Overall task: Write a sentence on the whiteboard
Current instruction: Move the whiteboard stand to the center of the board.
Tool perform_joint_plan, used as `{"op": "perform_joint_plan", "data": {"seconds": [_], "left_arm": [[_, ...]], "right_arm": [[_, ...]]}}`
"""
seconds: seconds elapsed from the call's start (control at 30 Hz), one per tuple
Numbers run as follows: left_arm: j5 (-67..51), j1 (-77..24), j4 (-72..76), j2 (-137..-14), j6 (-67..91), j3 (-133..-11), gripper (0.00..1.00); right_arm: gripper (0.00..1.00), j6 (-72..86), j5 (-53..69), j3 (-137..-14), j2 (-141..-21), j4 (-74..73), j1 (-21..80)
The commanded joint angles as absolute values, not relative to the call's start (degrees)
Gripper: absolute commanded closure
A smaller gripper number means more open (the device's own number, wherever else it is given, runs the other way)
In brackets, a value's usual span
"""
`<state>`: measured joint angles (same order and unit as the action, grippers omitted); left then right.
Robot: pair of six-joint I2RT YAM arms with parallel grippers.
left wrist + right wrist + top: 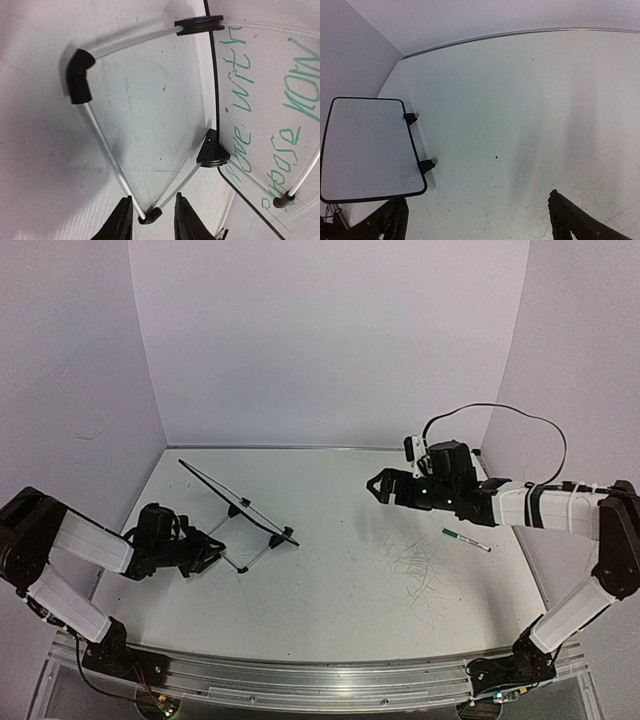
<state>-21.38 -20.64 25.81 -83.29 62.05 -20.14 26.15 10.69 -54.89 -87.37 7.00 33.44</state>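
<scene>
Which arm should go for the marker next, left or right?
Right. The marker lies just beside the right arm, and the right tool is open and empty. The left tool straddles the stand, far from the marker.

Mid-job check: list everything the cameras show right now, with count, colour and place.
whiteboard: one, white with black rim, propped tilted, left of table centre.
handwriting: two lines, green, on the board face toward the left wrist; roughly "move with purpose now".
wire stand: one, silver with black joints, propping the board.
marker: one, green-capped, lying on the table's right side.
scribble marks: one patch, grey, on the tabletop by the marker.
table: one, white.
left jaws: one pair, black, open, astride the stand's corner joint.
right jaws: one pair, black, open wide, over the table.
</scene>
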Motion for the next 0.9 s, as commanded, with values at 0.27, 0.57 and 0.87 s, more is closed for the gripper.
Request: {"op": "perform_joint_plan", "data": {"seconds": [0.27,0.57,0.87], "left_arm": [[-16.1,-10.7,9.0,-78.5,54.6,-27.4,0.34],[-19.1,-10.6,14.1,-91.7,53.7,-34.6,0.40],[-19.6,-10.8,17.5,-100.3,52.7,-38.1,0.58]], "right_arm": [[0.02,29.3,28.0,-78.6,-114.3,9.2,33.8],[0.02,40.0,38.3,-96.2,-133.2,15.5,35.3],[0.14,47.6,40.8,-102.0,-141.8,21.6,38.8]]}}
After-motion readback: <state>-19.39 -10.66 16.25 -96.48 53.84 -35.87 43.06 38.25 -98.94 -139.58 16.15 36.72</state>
